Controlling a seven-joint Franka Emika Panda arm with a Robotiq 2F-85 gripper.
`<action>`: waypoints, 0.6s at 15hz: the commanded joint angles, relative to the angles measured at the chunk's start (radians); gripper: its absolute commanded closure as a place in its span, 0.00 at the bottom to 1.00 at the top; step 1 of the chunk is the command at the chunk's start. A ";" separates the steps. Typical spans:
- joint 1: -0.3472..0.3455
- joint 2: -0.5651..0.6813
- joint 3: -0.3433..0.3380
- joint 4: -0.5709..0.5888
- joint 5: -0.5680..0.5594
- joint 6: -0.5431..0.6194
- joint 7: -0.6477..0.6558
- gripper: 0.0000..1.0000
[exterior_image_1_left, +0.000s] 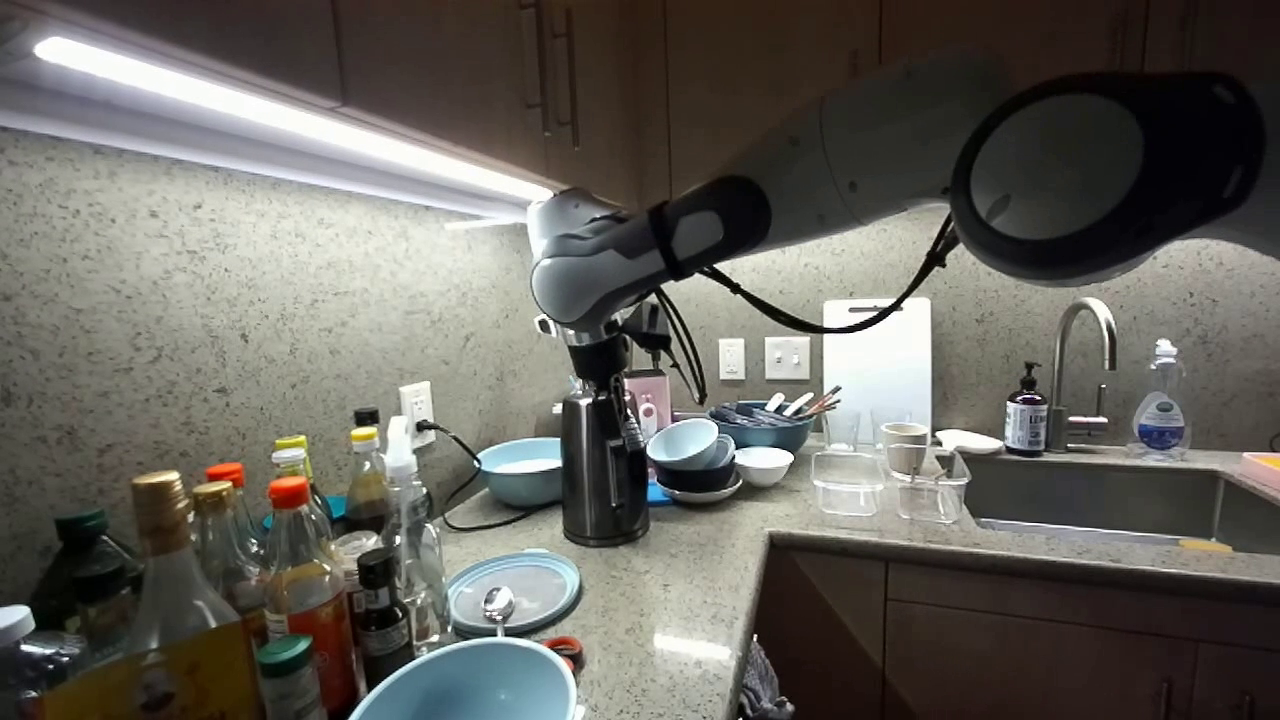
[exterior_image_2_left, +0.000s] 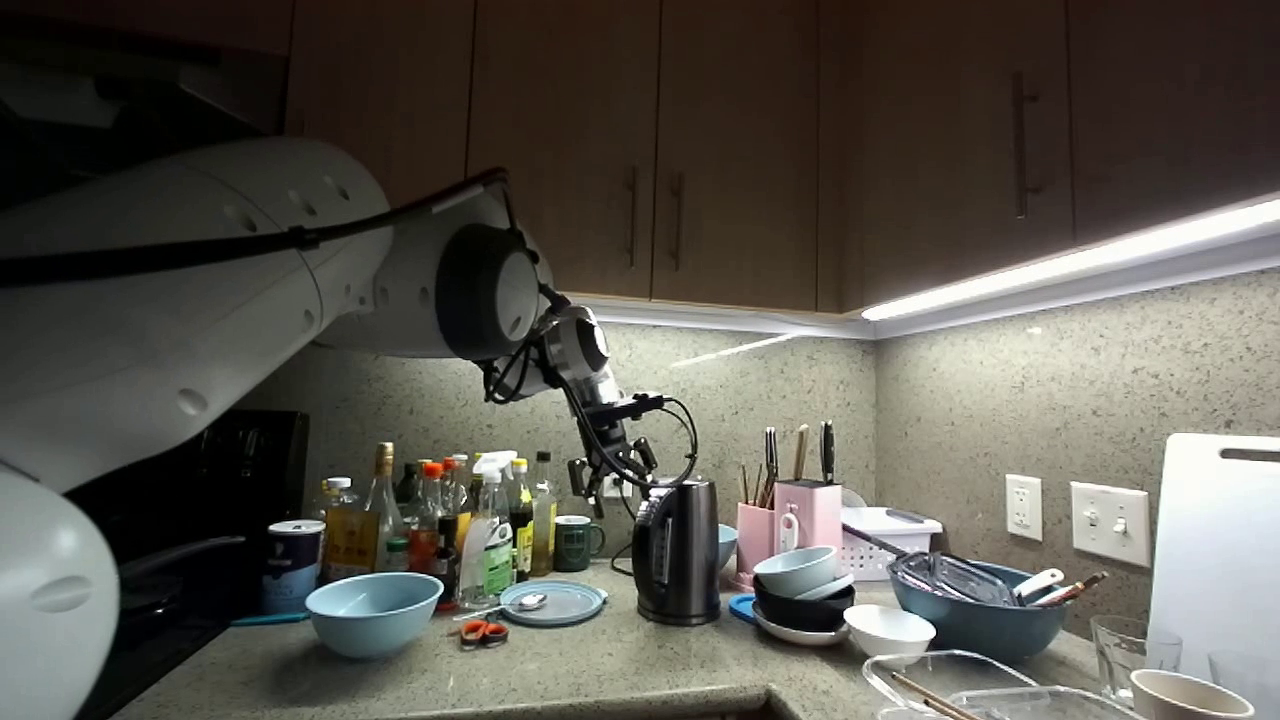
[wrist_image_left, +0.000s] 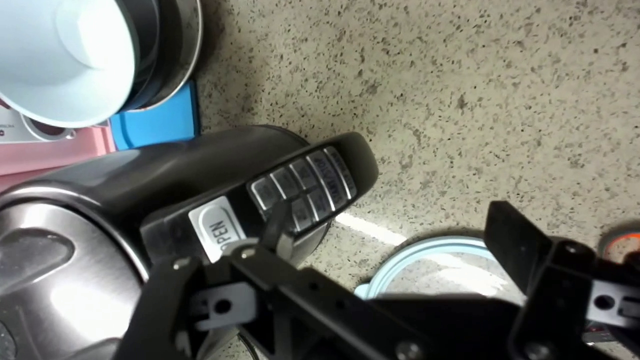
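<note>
My gripper is open, with nothing between its fingers. It also shows above the counter in an exterior view. It is nearest to a dark steel electric kettle, which stands upright and shows in both exterior views. In the wrist view one finger overlaps the button panel on the kettle's handle; I cannot tell whether it touches. The other finger is over a round light-blue-rimmed lid, which lies flat on the counter. A spoon rests on the lid.
A blue bowl, orange-handled scissors and several bottles stand or lie near the lid. Stacked bowls, a pink knife block and a utensil-filled bowl are beyond the kettle. Cabinets hang above; a sink is further along.
</note>
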 joint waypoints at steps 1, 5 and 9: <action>0.001 0.004 0.000 0.007 0.000 0.000 0.000 0.00; 0.023 -0.059 -0.018 -0.056 -0.135 0.029 -0.148 0.00; 0.029 -0.020 -0.011 0.009 -0.188 0.016 -0.162 0.00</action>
